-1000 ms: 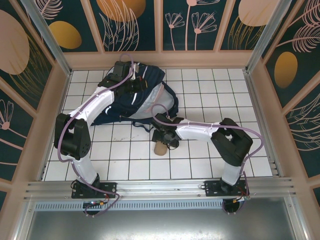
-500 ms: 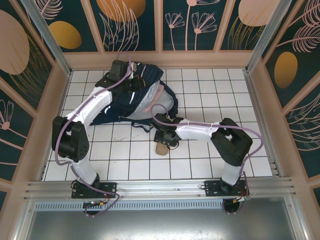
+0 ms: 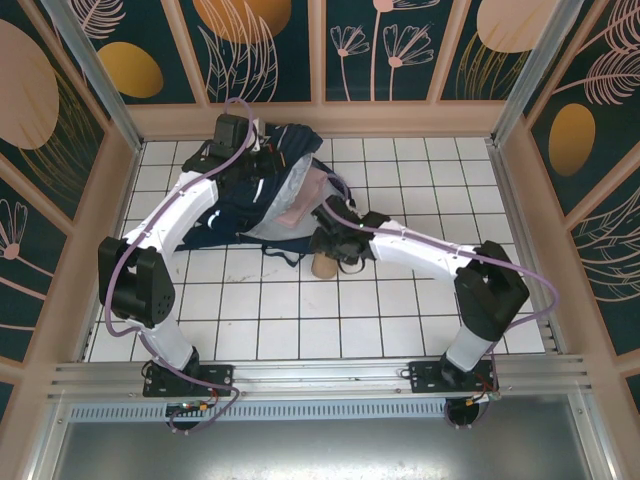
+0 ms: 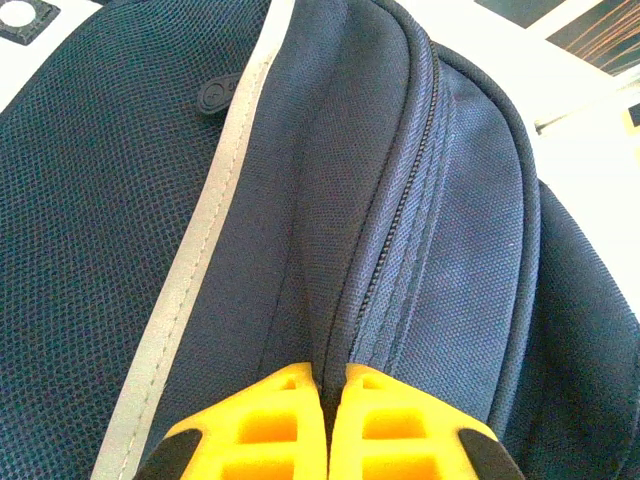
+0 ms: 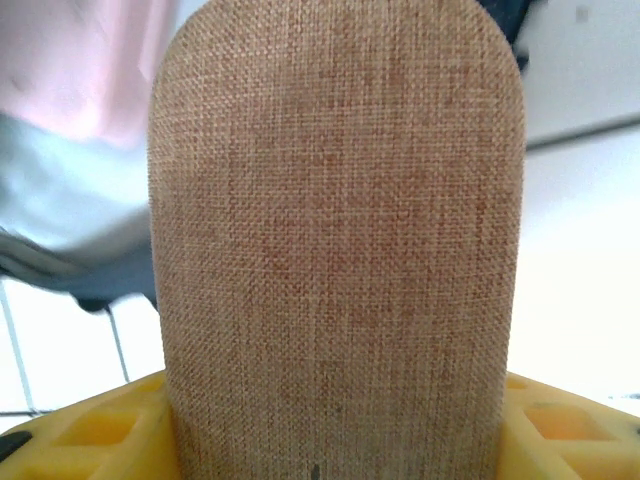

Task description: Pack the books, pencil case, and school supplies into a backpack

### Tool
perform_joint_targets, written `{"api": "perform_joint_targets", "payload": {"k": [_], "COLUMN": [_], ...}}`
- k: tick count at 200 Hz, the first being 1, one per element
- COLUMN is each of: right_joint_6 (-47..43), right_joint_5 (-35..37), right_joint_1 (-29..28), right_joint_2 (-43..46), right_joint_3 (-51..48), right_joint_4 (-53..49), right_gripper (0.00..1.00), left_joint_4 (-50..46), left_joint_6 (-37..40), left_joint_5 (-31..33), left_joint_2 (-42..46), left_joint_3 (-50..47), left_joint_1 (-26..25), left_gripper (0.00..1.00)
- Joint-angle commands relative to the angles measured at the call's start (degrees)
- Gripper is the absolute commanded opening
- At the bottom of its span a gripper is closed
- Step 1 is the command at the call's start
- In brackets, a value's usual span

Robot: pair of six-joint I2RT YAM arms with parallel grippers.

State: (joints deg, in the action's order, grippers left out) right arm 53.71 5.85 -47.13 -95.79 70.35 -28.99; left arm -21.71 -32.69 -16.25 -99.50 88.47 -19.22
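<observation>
**Between the pincers: pouch on the right, backpack fabric on the left**

Between the fingers of my right pincer [image 5: 330,445] stands the tan pouch [image 5: 335,250]. The two yellow fingers are closed against its sides. In the right wrist view its woven face rises straight up from the fingers to a rounded far end. Beyond that end and to its left I see a blurred pink case [image 5: 110,60] lying on pale lining. In the top view the pouch hangs just under this pincer, over the white tiled table [image 3: 400,320]. The mouth of the backpack [image 3: 235,205] lies just ahead of it.

My left pincer [image 4: 325,420] is at the far side of the backpack. Its yellow fingers are pressed together, and a ridge of navy fabric runs down into the seam between them, so I read it as clamped on the backpack. The zip [image 4: 395,230] climbs away from the fingertips, slightly to their right. A pale stripe [image 4: 215,220] climbs on their left, with coarse navy mesh beyond it.

In the top view the backpack lies under and ahead of the left pincer, with its opening turned toward the right pincer. I cannot tell from these views how much fabric the left pincer has caught.
</observation>
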Motion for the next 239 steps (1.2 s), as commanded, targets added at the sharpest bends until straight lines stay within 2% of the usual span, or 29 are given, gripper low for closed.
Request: {"api": "perform_joint_targets", "payload": {"k": [1,39,68,107,135,146,161,182,239], "right_joint_6": [-3.3,-5.2,-3.4,-1.9,-0.6,-0.7,-0.7,-1.2,-1.7], "right_joint_5": [-2.6,-4.7,-9.4,-11.7,-13.4,-13.5,-13.8,-13.8,-12.3], "right_joint_1": [3.1,6.4,7.8,8.1,8.5,8.6,8.6,8.6,8.7], "right_joint_2": [-0.9,-9.2,-16.7,-27.6,-33.7,-35.3,-35.8,-34.1,-27.5], "right_joint_3": [4.7,15.3,22.7,35.5,41.3,43.3,44.5,43.1,36.4], "right_joint_4": [3.6,5.3,7.0,4.6,3.4,2.3,1.6,2.6,6.2], "right_gripper": [0.47,0.47,0.46,0.50,0.51,0.55,0.67,0.75,0.82], "left_joint_4": [1.9,2.0,2.1,1.9,1.9,2.0,1.9,1.9,2.4], "left_joint_6": [-1.9,-2.6,-2.9,-2.9,-3.1,-3.2,-3.0,-2.7,-2.7], "left_joint_5": [-2.3,-2.6,-2.9,-3.0,-3.3,-3.3,-3.2,-3.1,-3.3], "left_joint_2": [4.1,4.3,4.4,4.4,4.3,4.3,4.3,4.1,2.7], "left_joint_3": [4.2,4.2,4.3,4.5,4.4,4.3,4.1,4.1,4.2], "left_joint_1": [0.4,0.6,0.6,0.7,0.8,0.8,0.7,0.8,0.8], "left_gripper": [0.00,0.00,0.00,0.00,0.00,0.00,0.00,0.00,0.00]}}
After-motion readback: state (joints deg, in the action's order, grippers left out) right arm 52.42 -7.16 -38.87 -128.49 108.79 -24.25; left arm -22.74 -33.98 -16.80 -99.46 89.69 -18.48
